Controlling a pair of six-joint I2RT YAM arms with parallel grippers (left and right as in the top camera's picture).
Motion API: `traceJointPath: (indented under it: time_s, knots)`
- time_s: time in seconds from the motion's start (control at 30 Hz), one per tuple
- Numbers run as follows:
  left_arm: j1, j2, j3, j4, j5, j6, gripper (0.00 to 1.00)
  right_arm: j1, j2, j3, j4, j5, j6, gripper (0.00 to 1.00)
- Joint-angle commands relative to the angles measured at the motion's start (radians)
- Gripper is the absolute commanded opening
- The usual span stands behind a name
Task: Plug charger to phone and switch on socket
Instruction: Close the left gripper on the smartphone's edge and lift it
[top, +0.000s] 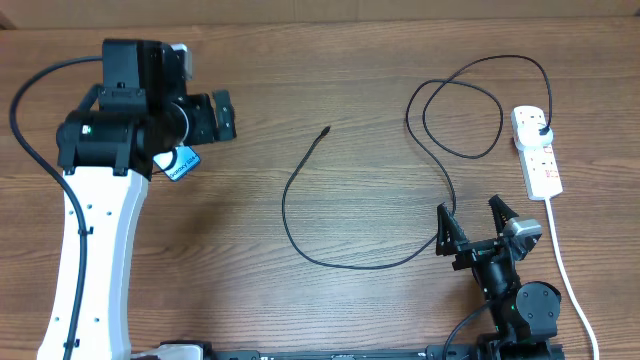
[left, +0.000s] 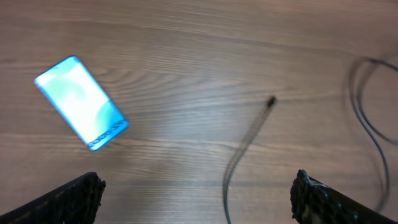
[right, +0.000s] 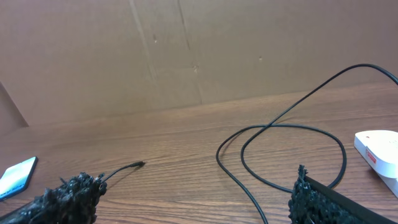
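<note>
Both claws spread wide, empty: left claw (left: 198, 190) near phone (left: 81, 102), right claw (right: 189, 193) by charger (right: 280, 130). Risk: skinny connector tip (left: 270, 101) twisting in pinch, going into phone crooked.

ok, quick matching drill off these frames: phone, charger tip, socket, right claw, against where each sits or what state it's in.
Things:
1. phone
2. charger tip
3. socket
4. right claw

Place or state:
A. white, at the right side of the table, with a black plug in it
B. open, holding nothing
C. loose on bare wood mid-table, connected to nothing
D. flat on the left side, screen lit cyan

Pairs: 1-D, 2-C, 3-A, 4-B.
</note>
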Motion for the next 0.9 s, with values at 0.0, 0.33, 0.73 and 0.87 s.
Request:
traceJointPath:
  time_s: [0.0,0.33,0.73,0.87]
  knots:
    - [0.006,0.043,0.030,-0.026,-0.167,-0.174,1.00,0.006,-0.008,-0.011,0.005,0.009,-0.005,1.00]
    - [0.111,0.207,0.030,-0.060,-0.193,-0.300,1.00,0.006,-0.008,-0.011,0.005,0.009,-0.005,1.00]
    - [0.219,0.438,0.030,-0.002,-0.142,-0.270,1.00,0.006,-0.008,-0.011,0.005,0.009,-0.005,1.00]
    - [0.221,0.512,0.030,0.038,-0.142,-0.273,0.99,0.006,-0.008,-0.011,0.005,0.009,-0.005,1.00]
